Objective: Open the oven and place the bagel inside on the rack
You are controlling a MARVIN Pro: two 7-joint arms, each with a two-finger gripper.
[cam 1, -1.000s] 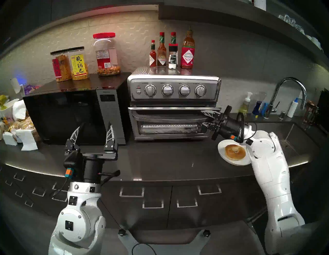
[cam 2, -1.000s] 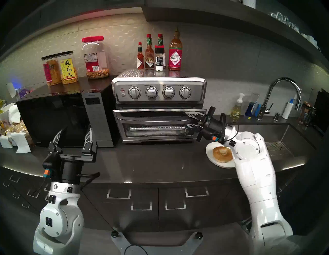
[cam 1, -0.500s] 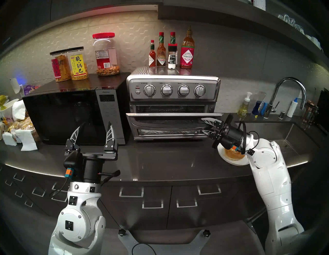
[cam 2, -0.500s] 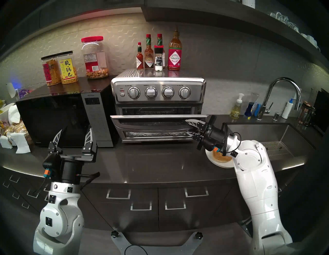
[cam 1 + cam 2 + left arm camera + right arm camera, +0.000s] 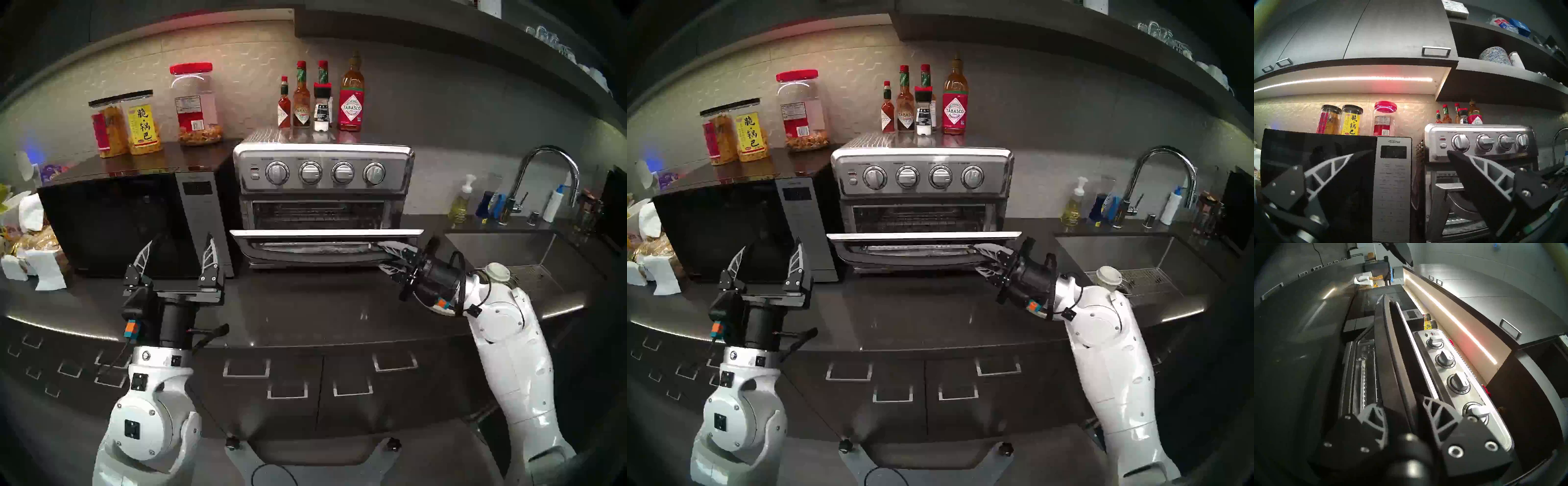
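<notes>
The stainless oven [image 5: 324,171] stands mid-counter with its glass door [image 5: 325,234] swung down about halfway. My right gripper [image 5: 381,256] is shut on the right end of the door's bar handle [image 5: 1390,353], one finger on each side of it. Inside the open cavity the wire rack [image 5: 315,217] shows. The bagel is hidden behind my right wrist. My left gripper [image 5: 178,251] hangs open and empty in front of the black microwave [image 5: 115,220], well left of the oven.
A sliver of a white plate [image 5: 441,312] shows under my right wrist. Sauce bottles [image 5: 351,95] stand on the oven and snack jars [image 5: 142,129] on the microwave. A sink [image 5: 502,244] with a faucet [image 5: 543,176] lies to the right, and paper bags [image 5: 37,268] to the far left.
The oven door has swung down from barely ajar to about half open. My right gripper came down and toward me with the handle, and the arm now covers the bagel. The left arm stayed put.
</notes>
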